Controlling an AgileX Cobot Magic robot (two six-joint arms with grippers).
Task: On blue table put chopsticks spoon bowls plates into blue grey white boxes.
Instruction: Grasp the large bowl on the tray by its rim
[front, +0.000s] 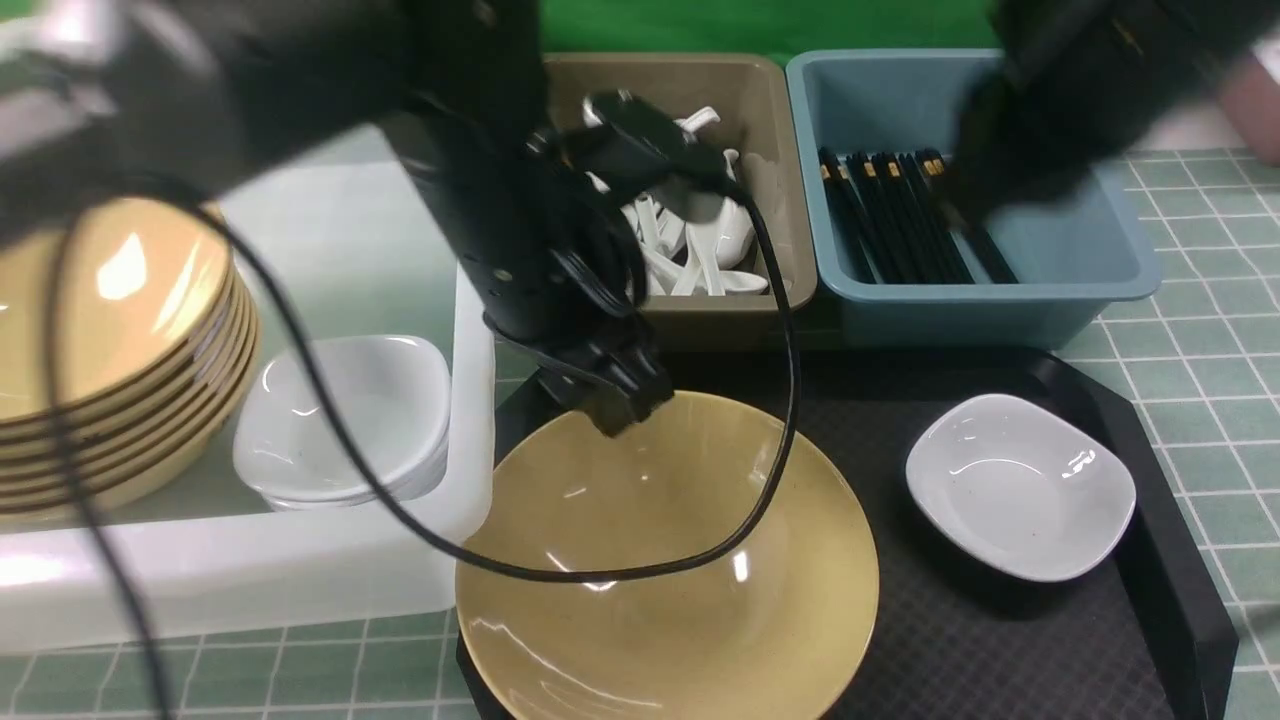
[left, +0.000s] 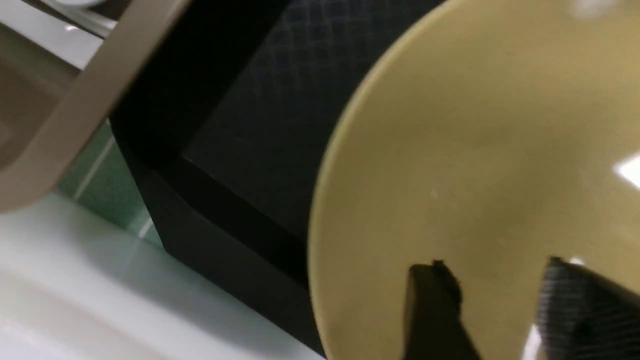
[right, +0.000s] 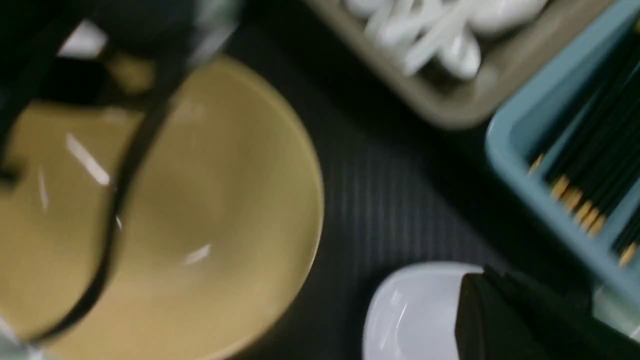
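The yellow bowl (front: 690, 570) on the black tray (front: 1000, 650) lies directly beneath the left end effector (front: 628, 405), which is half open, empty, and poised at its rim. The right end effector (front: 985, 185), over the blue box (front: 1000, 310), is farther off; it is nearly closed.

The front camera sits in the middle on the robot's side and looks forward and down. It is far enough back to see the yellow bowl (front: 690, 600), the black tray (front: 1000, 640), the small white dish (front: 1020, 485), the white box (front: 250, 590), the grey box (front: 660, 80) and the blue box (front: 1080, 250). The left wrist camera looks down from very close at the bowl's edge and a tray corner. The right wrist camera is higher and blurry; it shares the bowl, dish, tray, grey box and blue box with the front view.
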